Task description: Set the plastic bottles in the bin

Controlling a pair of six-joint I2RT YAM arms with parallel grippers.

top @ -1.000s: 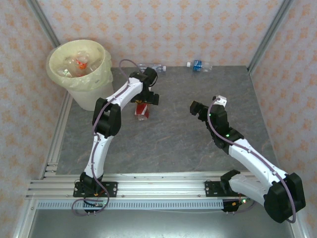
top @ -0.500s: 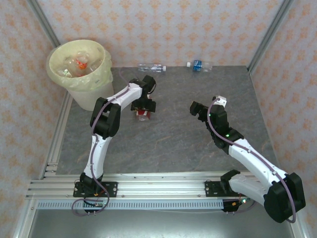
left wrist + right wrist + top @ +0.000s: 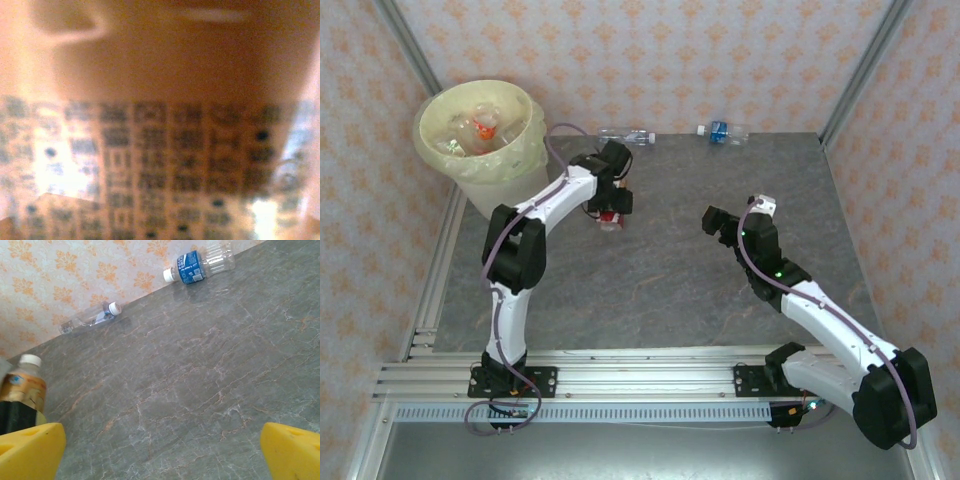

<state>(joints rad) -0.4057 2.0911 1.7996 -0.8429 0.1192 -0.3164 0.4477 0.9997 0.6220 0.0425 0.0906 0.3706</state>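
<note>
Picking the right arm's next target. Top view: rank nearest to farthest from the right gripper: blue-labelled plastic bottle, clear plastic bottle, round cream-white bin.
From the right gripper:
1. Blue-labelled plastic bottle, far edge, ahead of it.
2. Clear plastic bottle, far edge, further left.
3. Round cream-white bin, far-left corner.

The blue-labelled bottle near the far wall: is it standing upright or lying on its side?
The blue-labelled bottle lies on its side: its length rests flat on the table, white cap pointing sideways, not up.
</note>
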